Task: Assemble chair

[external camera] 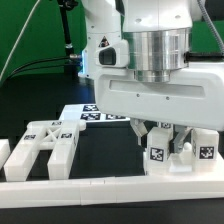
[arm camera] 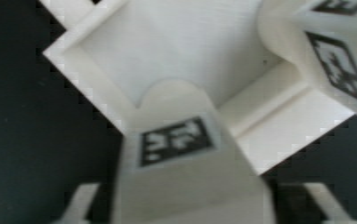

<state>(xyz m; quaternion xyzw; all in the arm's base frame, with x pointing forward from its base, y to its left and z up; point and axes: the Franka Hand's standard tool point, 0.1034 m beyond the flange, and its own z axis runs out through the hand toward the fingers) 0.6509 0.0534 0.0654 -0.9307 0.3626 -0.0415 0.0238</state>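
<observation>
**Black table: hold on chair part unconfirmed**

Black matte table (external camera: 30,105) carries the work, bounded in front by a long plain white border rail (external camera: 100,188). White two-finger gripper (external camera: 158,138) straddles a narrow matte-white chair part bearing a square marker tag (arm camera: 175,140). This part stands just behind the rail at the exterior view's right, close beside a second tagged white block (external camera: 207,152). Whether the jaws clamp the part or merely flank it cannot be told.

Risks, as judged:
- An off-centre hold would tilt the part on lifting.
- A loose hold would drop it.
- A finger could nudge the neighbouring block.
</observation>
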